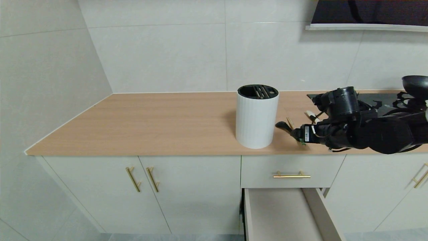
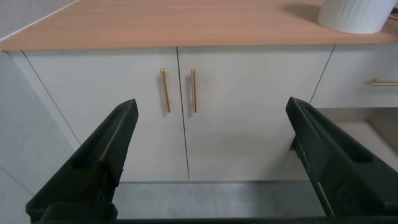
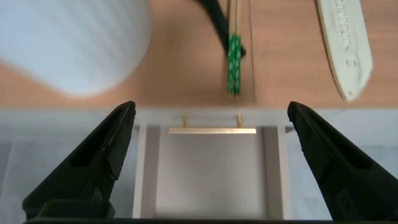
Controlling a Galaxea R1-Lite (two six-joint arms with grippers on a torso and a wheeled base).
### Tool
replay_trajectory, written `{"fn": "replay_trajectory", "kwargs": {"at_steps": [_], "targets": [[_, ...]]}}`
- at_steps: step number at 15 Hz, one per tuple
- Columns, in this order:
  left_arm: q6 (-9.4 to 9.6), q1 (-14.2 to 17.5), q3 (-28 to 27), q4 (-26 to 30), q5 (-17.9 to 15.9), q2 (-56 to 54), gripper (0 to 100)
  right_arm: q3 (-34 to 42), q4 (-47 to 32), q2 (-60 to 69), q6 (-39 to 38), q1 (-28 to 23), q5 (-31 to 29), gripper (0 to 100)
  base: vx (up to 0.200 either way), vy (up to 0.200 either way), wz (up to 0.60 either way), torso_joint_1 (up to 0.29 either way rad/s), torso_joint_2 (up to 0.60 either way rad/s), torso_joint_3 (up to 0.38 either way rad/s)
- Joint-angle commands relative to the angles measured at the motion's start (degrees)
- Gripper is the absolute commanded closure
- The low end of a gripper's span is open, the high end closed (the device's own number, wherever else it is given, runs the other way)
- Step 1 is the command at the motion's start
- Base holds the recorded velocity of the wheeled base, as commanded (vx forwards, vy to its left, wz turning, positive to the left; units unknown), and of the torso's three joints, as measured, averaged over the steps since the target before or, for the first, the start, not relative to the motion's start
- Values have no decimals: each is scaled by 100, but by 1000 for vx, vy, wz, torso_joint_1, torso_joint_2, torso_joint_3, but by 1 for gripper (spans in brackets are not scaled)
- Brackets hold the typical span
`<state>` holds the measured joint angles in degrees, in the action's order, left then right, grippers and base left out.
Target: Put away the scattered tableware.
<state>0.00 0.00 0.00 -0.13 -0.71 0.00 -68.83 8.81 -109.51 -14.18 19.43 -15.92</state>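
- Right end effector (image 3: 210, 111): jaws spread wide, nothing between them. It hangs over the front edge of the desk (image 1: 150, 124), just to the robot's right of the white holder (image 1: 256, 117).
- Chopsticks (image 3: 234, 59), a pair with a green band, lie flat on the desk just beside the holder, on the same side as the end effector.
- A black utensil (image 3: 214, 18) lies against the chopsticks on the side nearer the holder. A white utensil (image 3: 345, 43) lies farther from the holder, apart from the chopsticks.
- Left end effector (image 2: 211, 106): wide open, empty, held low, facing the cabinet doors (image 2: 179, 112) below the holder and to its left.
- Open drawer (image 1: 281, 214) sits below the holder, under the desk front.
- Judgement: the step in hand is picking up the chopsticks.
- Method: centre the jaws across both sticks at the green band and come down until the pads nearly meet the desk. Close on the pair together.
- Risks: the sticks are thin and low, so one may roll free. The black utensil may get pinched along with them.
- After the grasp: lift straight up and clear the holder's rim before turning toward its slotted top (image 1: 258, 91).
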Motion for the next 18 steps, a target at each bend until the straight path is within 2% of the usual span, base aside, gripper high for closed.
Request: {"fn": "replay_trajectory", "kwargs": {"at_steps": [1, 2, 6, 10, 18], "targets": [[0, 0, 0, -4, 0, 9, 0, -122, 244, -501, -15, -27, -122, 0, 0, 0, 0, 0, 0, 0], [0, 0, 0, -4, 0, 0, 0, -104, 507, -633, 3, -45, -139, 0, 0, 0, 0, 0, 0, 0], [0, 0, 0, -4, 0, 0, 0, -157, 586, -870, 20, -229, -148, 0, 0, 0, 0, 0, 0, 0], [0, 0, 0, -4, 0, 0, 0, -166, 1298, -1213, 126, -431, -148, 0, 0, 0, 0, 0, 0, 0], [0, 0, 0, -4, 0, 0, 0, -184, 1369, -1380, 143, -431, -148, 0, 0, 0, 0, 0, 0, 0]]}}
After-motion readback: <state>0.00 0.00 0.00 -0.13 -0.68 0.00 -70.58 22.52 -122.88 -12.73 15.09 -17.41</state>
